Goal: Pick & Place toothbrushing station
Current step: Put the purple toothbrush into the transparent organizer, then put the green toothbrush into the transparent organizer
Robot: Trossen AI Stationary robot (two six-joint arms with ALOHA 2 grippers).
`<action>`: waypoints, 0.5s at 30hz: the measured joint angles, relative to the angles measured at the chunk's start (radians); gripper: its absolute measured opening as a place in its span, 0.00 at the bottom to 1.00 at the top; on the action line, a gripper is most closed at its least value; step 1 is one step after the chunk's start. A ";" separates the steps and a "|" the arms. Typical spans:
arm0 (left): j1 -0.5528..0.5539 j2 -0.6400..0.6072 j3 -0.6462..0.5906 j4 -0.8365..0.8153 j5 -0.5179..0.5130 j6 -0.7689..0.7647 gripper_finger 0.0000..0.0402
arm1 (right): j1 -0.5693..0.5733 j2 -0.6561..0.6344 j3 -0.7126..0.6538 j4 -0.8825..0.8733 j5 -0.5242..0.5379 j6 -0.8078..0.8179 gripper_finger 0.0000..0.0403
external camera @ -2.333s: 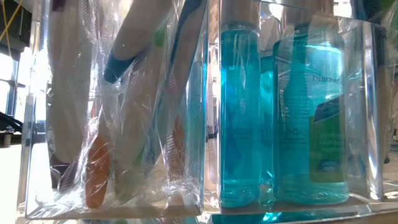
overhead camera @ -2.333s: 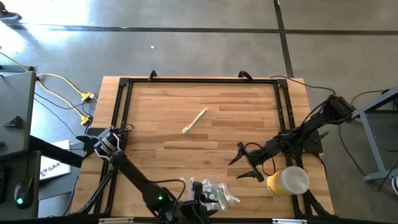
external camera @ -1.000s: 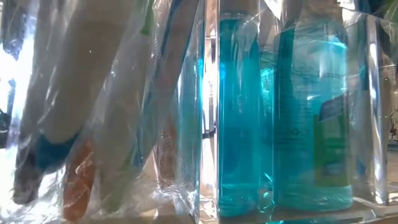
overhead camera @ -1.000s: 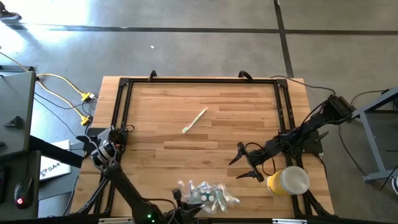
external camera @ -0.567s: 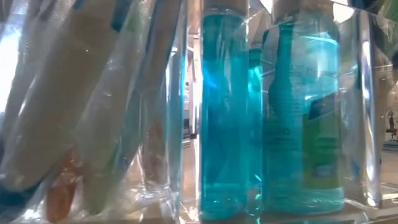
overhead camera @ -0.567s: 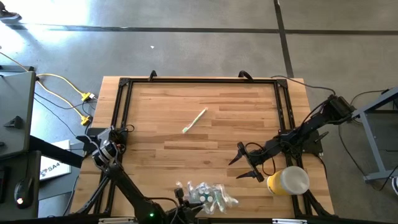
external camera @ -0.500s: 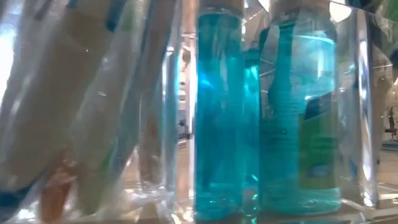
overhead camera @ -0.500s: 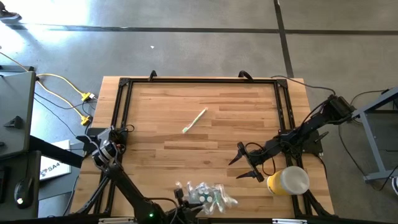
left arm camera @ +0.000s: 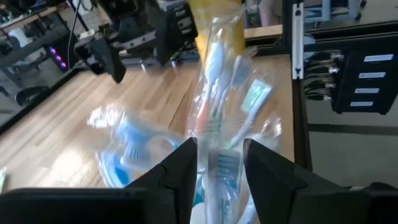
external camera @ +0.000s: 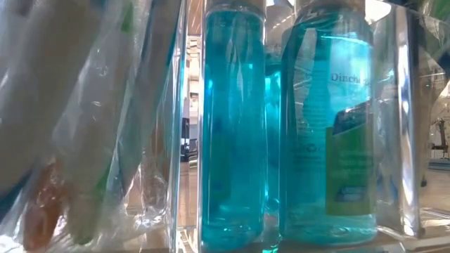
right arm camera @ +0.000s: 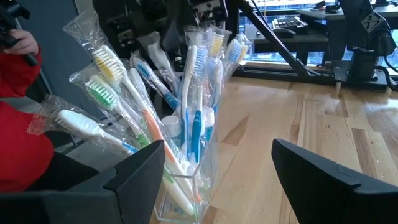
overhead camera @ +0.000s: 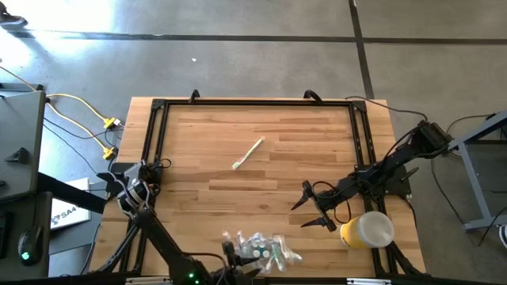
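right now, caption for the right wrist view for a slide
Open right gripper facing a clear holder of wrapped toothbrushes.

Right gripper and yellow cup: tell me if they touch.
Apart. The high view shows bare wood between the right gripper, its fingers spread open, and the yellow cup, which lies behind the fingertips beside the arm.

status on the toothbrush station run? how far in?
Done: clear bin of wrapped toothbrushes stands at the table's near edge. In hand: left gripper sits around wrapped brushes there, jaws parted. Left: one loose white toothbrush lies mid-table; right gripper waits open beside the yellow cup.
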 joint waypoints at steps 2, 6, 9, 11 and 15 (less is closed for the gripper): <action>0.000 0.000 0.016 0.000 0.001 0.024 0.32 | 0.000 0.000 0.000 0.000 0.000 0.000 0.72; 0.000 0.000 0.049 0.000 0.002 0.098 0.33 | 0.000 0.000 0.000 0.000 0.000 -0.001 0.72; 0.000 0.000 0.074 0.002 0.001 0.145 0.33 | 0.000 0.000 0.000 -0.001 0.000 -0.002 0.72; 0.000 0.000 0.079 0.001 0.002 0.150 0.33 | 0.000 0.000 0.000 -0.003 0.000 -0.002 0.72; -0.003 0.000 0.079 -0.026 0.019 0.122 0.33 | 0.000 0.000 0.000 -0.004 0.000 -0.003 0.72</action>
